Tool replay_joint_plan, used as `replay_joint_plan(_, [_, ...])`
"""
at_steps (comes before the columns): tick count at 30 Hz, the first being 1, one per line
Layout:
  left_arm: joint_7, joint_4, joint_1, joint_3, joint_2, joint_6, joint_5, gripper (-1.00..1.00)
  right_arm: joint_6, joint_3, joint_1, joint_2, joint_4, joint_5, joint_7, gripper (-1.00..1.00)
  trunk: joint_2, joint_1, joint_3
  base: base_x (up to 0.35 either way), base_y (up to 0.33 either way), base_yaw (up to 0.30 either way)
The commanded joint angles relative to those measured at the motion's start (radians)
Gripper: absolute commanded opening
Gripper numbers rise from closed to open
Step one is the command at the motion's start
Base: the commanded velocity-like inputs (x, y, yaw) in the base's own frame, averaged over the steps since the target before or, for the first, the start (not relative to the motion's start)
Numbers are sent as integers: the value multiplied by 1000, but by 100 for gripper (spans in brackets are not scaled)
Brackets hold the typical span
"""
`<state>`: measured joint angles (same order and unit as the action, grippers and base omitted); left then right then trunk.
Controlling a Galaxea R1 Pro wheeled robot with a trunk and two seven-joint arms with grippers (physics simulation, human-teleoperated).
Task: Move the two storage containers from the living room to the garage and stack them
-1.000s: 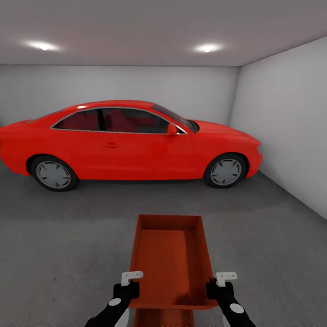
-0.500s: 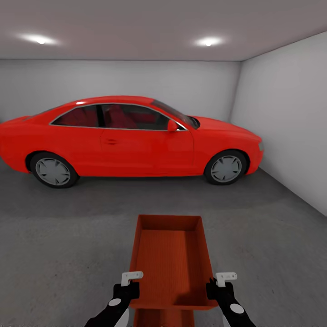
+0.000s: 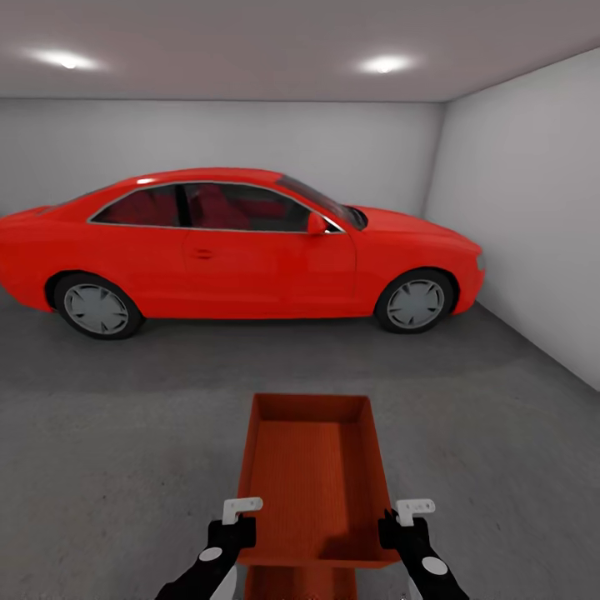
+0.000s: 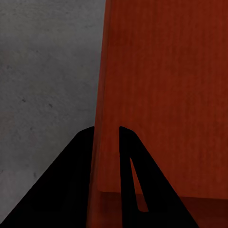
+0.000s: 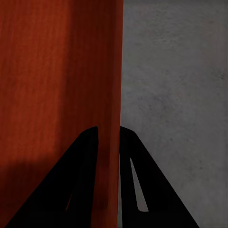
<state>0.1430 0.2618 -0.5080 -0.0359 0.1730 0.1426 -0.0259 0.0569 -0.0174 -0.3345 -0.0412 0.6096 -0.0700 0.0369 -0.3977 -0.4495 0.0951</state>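
In the garage, an orange-red open-topped storage container (image 3: 308, 475) is held level above the dark concrete floor (image 3: 125, 433), its long axis pointing away from me. My left gripper (image 3: 237, 521) is shut on its left wall near the close end, and my right gripper (image 3: 398, 521) is shut on its right wall. In the left wrist view the left gripper (image 4: 107, 137) pinches the thin wall of the container (image 4: 161, 95). The right gripper (image 5: 109, 135) clamps the container (image 5: 47, 85) wall the same way. A strip of a second orange-red container (image 3: 300, 583) shows just beneath the held one.
A red car (image 3: 242, 250) stands side-on across the room ahead. White-grey walls close the back and the right side (image 3: 533, 217). Grey concrete lies between me and the car and to both sides of the container.
The whole head view has shifted, with the car sitting slightly higher in the picture, so the camera has moved. The container and both grippers keep their places in the view.
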Motion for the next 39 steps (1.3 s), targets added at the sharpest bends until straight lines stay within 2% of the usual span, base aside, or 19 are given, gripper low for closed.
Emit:
replay_joint_plan(1, [-5, 31, -2, -13, 1, 1, -5, -100, 3, 27, 0, 0, -19, -5, -2, -100, -2, -1, 4, 0, 0, 0])
replay_joint_plan(39, [-5, 31, -3, -13, 1, 0, -5, -100, 3, 27, 0, -1, -19, -5, -1, -100, -2, -1, 65, 0, 0, 0])
